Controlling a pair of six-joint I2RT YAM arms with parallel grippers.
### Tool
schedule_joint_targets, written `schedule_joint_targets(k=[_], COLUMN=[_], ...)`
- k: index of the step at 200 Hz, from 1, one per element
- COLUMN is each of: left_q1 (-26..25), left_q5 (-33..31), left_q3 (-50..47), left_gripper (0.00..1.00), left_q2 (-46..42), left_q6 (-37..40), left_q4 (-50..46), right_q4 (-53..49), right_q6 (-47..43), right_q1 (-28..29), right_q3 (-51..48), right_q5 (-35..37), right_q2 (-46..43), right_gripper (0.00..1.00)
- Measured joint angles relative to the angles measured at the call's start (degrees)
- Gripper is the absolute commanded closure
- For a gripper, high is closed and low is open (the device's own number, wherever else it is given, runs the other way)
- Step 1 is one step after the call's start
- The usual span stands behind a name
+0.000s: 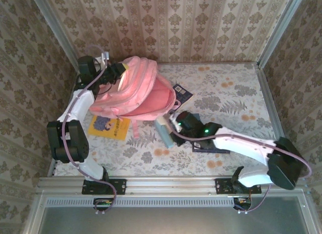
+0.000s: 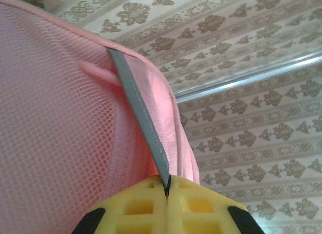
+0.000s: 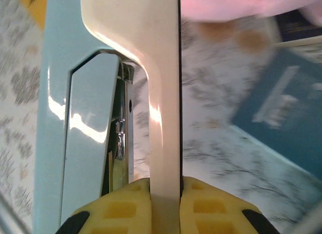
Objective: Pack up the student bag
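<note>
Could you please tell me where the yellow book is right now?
In the top view, the yellow book lies on the table left of centre, its far edge tucked under the student bag.

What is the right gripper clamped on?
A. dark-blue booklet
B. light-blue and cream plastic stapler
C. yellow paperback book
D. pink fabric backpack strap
B: in its wrist view the right gripper pinches the cream arm of the light-blue and cream plastic stapler.

The student bag (image 1: pixel 138 88) is pink, the book (image 1: pixel 108 127) yellow, the stapler (image 1: pixel 163 133) pale blue, the table (image 1: pixel 236 88) floral-patterned.
</note>
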Motion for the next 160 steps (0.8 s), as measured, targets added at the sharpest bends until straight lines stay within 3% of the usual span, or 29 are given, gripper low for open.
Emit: schedule_joint_targets(k=[66,114,160], left_q1=[-7.21,-9.07,-10.14], left_q5=[3.13,9.35,13.20], left_q3=[13.49,14.97,12.81], left_gripper=[1.00,1.00,1.00], left_q2=[0.11,0.11,-1.03], left_q6=[10.84,12.44,13.73], left_q4=[-16.59,-18.34,-17.38], right_q4=[-5.38,-10.32,-13.51], right_q6=[0.37,-2.58,-2.97], right_q1=[-5.88,-7.80,-9.42], right_q3=[1.36,5.49,7.41], right_q5=[7.80,10.51,8.07], right_q2=[-10.97,-12.07,-11.87], right_gripper=[1.00,1.00,1.00])
